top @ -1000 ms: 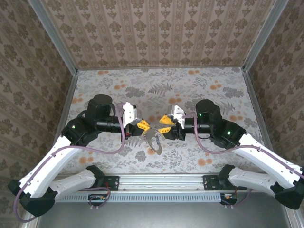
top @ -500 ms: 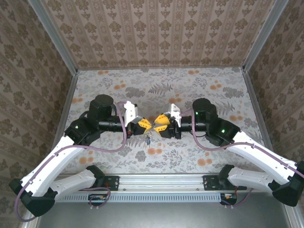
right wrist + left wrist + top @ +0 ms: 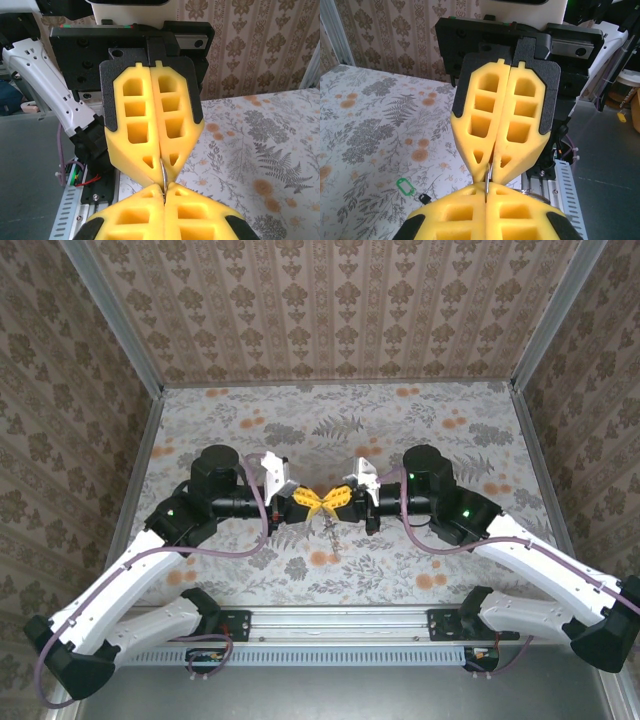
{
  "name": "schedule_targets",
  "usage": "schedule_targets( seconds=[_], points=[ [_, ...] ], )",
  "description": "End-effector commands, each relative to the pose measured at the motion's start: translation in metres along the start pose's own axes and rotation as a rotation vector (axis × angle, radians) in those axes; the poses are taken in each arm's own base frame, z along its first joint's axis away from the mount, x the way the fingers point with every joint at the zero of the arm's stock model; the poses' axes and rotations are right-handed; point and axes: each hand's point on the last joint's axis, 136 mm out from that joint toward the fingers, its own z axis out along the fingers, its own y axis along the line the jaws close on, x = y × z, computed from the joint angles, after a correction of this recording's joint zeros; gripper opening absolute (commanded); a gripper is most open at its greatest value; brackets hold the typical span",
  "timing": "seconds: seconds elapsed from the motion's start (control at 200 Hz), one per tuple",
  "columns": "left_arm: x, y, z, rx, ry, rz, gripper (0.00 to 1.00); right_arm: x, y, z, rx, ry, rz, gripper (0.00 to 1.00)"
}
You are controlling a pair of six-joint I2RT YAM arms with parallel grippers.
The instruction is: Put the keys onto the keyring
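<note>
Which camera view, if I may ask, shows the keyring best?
The left wrist view: the keyring shows as a thin grey arc pinched between the yellow fingertips. The right wrist view gives a shorter edge-on sliver; the top view leaves it too small to tell.
</note>
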Motion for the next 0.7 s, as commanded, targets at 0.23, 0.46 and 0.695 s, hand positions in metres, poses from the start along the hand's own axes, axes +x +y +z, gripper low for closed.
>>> schedule_targets(
  seconds=[0.23,0.46,0.695],
  points=[
    [0.013,0.003,-0.015,-0.102,0.200,0.080,0.34,0.002,-0.015,-0.005,0.088,0.124,-0.055,0.00],
    [0.008,0.007,-0.008,-0.087,0.210,0.116,0.33,0.001,-0.007,0.003,0.034,0.167,-0.062,0.00],
    [0.006,0.010,-0.004,-0.078,0.219,0.135,0.32,0.007,0.001,0.010,-0.021,0.220,-0.059,0.00]
  ],
)
